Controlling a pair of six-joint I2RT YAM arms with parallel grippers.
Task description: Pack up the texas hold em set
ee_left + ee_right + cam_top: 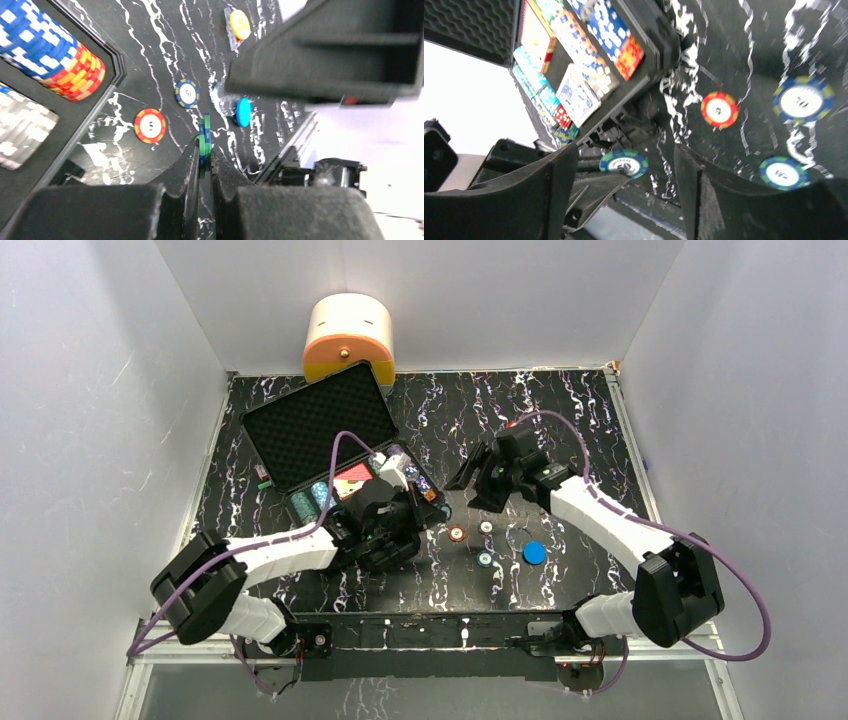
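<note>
L claw (204, 151) clenched on green chip (204, 131), held edge-on, just beside the case (262, 418) | R claw (478, 483) released, above loose chips (456, 533) | next: I'd tilt it flat over a chip row (65, 75), unclench slowly; smooth hard rim may slip | case: rigid shell, egg-crate foam lid (320, 430), striped round stacks

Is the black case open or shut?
Open. The case has its foam lid leaning back, and the chip rows inside are in plain view.
</note>
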